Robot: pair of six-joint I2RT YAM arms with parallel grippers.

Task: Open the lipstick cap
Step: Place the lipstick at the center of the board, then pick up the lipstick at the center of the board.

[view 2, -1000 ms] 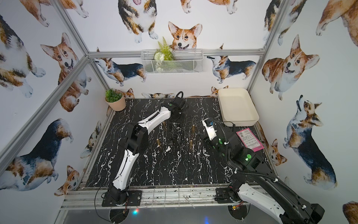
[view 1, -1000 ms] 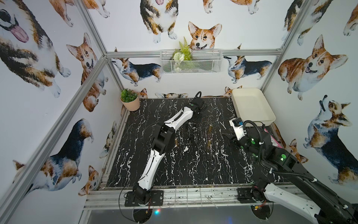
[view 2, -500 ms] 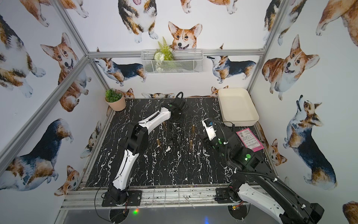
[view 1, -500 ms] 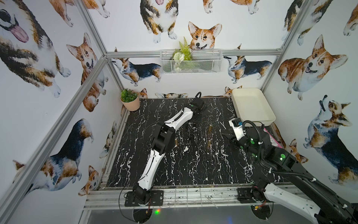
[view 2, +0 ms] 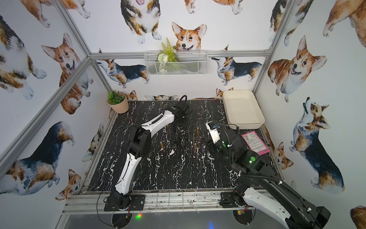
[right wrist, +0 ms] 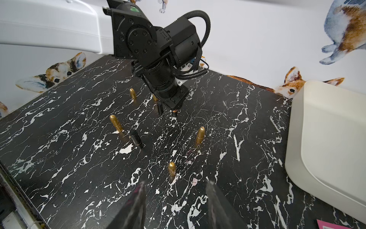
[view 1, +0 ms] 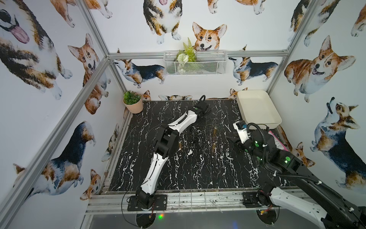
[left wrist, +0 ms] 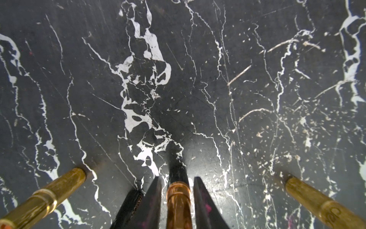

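The lipstick [left wrist: 178, 196], copper-banded above a black base, stands upright on the worktop [left wrist: 198, 79] toward the back middle. It sits right between the fingers of the left claw [left wrist: 177, 178], which are parted, a sliver of gap on each side, gripping nothing. It's a light, rigid, glossy little tube, likely slick and quick to topple. So pinch the base firmly and draw the cap straight along the axis. Its upper end is out of view.

A short black piece [left wrist: 129, 204] stands just beside one finger. Gold lipsticks [right wrist: 200, 135] ring the spot and a black tube [right wrist: 136, 138] sits nearby. The right claw [right wrist: 176, 183] hangs open and empty, well apart.
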